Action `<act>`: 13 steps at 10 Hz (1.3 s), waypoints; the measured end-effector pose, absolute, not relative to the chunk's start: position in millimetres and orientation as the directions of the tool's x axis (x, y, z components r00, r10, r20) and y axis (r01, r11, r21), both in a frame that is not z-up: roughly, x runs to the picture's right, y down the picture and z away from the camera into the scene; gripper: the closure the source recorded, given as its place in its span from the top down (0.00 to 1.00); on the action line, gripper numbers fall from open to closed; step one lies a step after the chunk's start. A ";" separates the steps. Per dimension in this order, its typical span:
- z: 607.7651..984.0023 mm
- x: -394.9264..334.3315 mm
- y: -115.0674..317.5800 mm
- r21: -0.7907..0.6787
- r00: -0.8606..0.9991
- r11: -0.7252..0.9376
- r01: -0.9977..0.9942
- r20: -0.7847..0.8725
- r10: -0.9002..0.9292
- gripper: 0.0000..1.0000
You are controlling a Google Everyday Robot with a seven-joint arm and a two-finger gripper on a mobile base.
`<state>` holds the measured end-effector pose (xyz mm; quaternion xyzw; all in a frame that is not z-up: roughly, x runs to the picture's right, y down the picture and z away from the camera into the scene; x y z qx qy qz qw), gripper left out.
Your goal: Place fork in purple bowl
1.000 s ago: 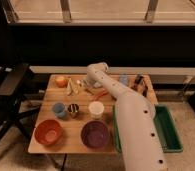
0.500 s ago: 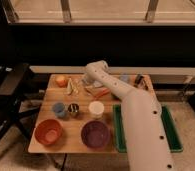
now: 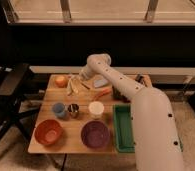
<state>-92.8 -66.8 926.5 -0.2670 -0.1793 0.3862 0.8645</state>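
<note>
Raised higher since a second ago, our gripper (image 3: 82,77) hangs clenched over the fork (image 3: 84,86), beside the yellow wedge (image 3: 71,86), well apart from the purple bowl (image 3: 95,134); we judge the fork light, stiff and slippery, best pinched mid-handle

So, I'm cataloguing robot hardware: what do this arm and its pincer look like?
The arm is thick, smooth and off-white, built of rounded tubular segments with small dark dots on the casing; no loose cables show. Its pincer, over the wooden table's far side, looks pale too.
</note>
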 end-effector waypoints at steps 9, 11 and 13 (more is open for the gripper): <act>794.3 7.6 -20.2 -0.626 0.749 0.595 -0.505 0.025 0.662 0.14; 758.9 33.7 -2.3 -0.634 0.733 0.567 -0.525 0.001 0.680 0.14; 746.4 39.9 6.2 -0.645 0.737 0.562 -0.518 -0.003 0.676 0.14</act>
